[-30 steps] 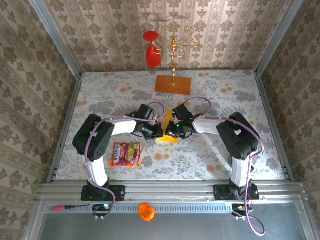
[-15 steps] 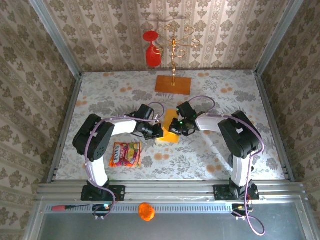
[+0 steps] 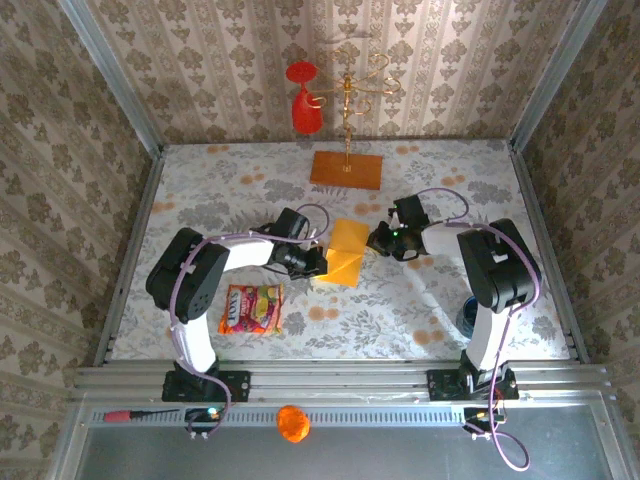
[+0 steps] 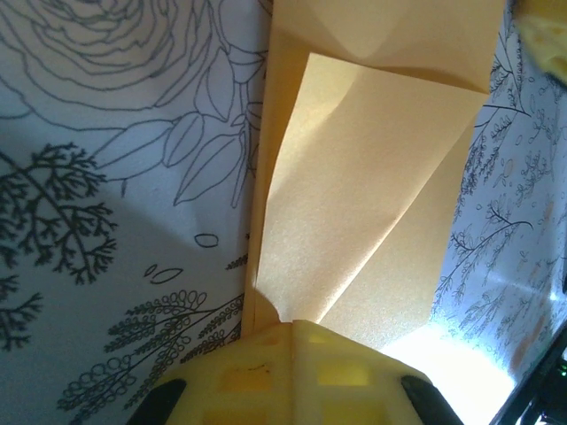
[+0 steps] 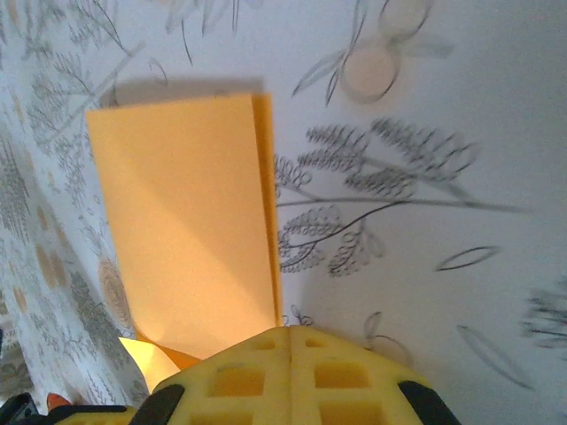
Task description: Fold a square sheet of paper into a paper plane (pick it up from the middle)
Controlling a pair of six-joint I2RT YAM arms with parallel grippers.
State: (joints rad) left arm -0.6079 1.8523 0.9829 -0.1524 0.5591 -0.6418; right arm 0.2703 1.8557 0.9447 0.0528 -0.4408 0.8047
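Left wrist view: the creased, matte yellow-orange sheet of paper (image 4: 354, 221) is pinched by the left gripper (image 4: 290, 329) — the right gripper (image 5: 291, 333) is seen closed at its edge.

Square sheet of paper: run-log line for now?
square sheet of paper: partly folded | left gripper: shut, pinching its left edge | right gripper: shut, at its right edge

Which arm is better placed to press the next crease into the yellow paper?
Probably the right: the right gripper sits shut beside the paper, holding nothing, while the left gripper grips its edge.
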